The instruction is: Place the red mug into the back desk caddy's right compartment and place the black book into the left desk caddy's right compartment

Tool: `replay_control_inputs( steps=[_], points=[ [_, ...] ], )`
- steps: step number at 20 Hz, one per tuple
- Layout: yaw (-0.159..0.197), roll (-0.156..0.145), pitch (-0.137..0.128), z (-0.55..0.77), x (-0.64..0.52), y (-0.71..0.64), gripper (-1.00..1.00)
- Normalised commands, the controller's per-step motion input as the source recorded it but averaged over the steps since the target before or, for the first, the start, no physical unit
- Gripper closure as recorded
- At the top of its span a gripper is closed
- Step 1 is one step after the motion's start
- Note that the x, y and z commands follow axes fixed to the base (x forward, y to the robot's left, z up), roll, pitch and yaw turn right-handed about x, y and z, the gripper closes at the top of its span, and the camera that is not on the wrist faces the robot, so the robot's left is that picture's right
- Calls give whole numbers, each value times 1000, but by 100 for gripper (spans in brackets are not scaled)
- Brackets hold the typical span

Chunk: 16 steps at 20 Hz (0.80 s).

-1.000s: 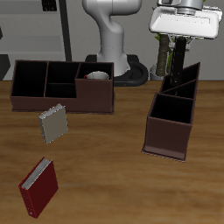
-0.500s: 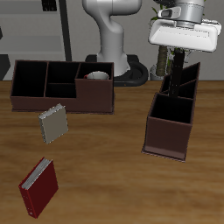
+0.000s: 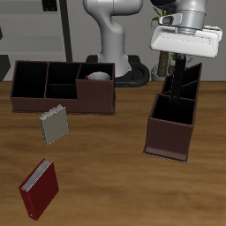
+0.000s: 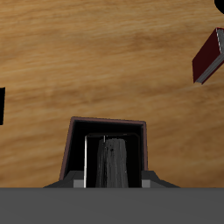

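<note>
The gripper (image 3: 179, 69) hangs over the front end of the left desk caddy (image 3: 175, 113), and its fingers (image 3: 168, 64) are clamped on the black book (image 3: 180, 75), which stands upright between them with its lower end still above the caddy. In the wrist view the book's grey page edges sit between the two pale finger pads, framed by the caddy's brown walls (image 4: 73, 140); which compartment it is going into I cannot tell for sure. The red mug (image 3: 98, 77) sits in the back desk caddy (image 3: 62, 86), in the large end section nearest the robot's base, only its rim and white inside showing above the wall. A grey-beige patterned book (image 3: 54, 125) lies on the worktop (image 3: 115, 177) just in front of that caddy, and a red book (image 3: 40, 188) lies nearer the worktop's front edge, close to its corner
</note>
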Motion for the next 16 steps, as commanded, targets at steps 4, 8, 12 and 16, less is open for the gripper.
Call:
replay_control_inputs(
  steps=[4,8,12,16],
  points=[
    [10,0,33,-241,75,-5,100],
    [4,12,64,-368,69,15,100],
    [9,-4,67,-256,99,-49,100],
    [15,-14,32,-159,77,-122,100]
  ],
)
